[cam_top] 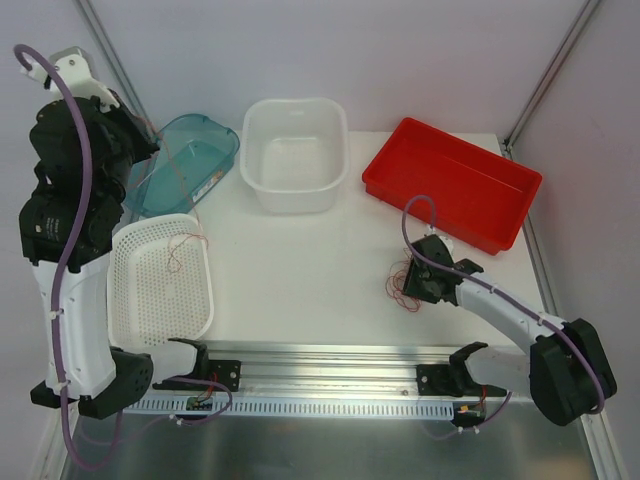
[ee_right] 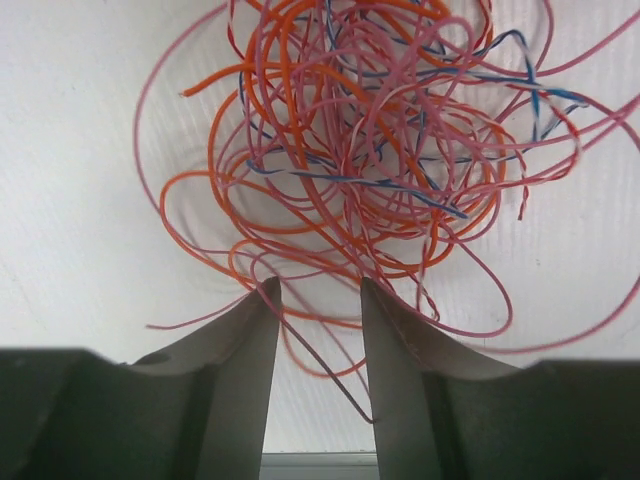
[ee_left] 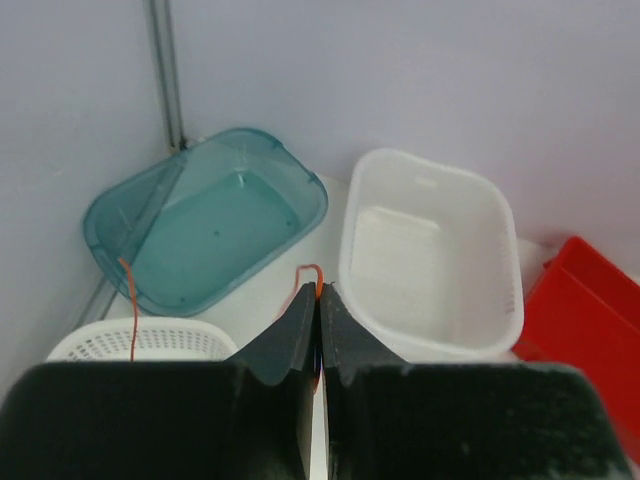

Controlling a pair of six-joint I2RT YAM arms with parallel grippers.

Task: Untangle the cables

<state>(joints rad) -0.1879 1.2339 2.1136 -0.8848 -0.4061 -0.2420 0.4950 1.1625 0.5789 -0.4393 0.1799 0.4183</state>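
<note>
A fist-sized tangle of cables (ee_right: 370, 150), orange, pink and a few blue strands, lies on the white table right of centre (cam_top: 399, 285). My right gripper (ee_right: 315, 290) hovers at its near edge (cam_top: 416, 280). It is open, and a few loose strands run through the gap between its fingers. My left gripper (ee_left: 319, 290) is raised at the far left (cam_top: 145, 135) and is shut on one thin orange cable (ee_left: 308, 269), which loops just past the fingertips. That cable trails down (cam_top: 178, 190) to curls on the white perforated basket (cam_top: 183, 250).
A teal bin (cam_top: 195, 160), a white tub (cam_top: 295, 190) and a red tray (cam_top: 450, 180) line the back of the table. The white perforated basket (cam_top: 150, 290) sits at the left. A metal rail (cam_top: 330, 375) runs along the near edge.
</note>
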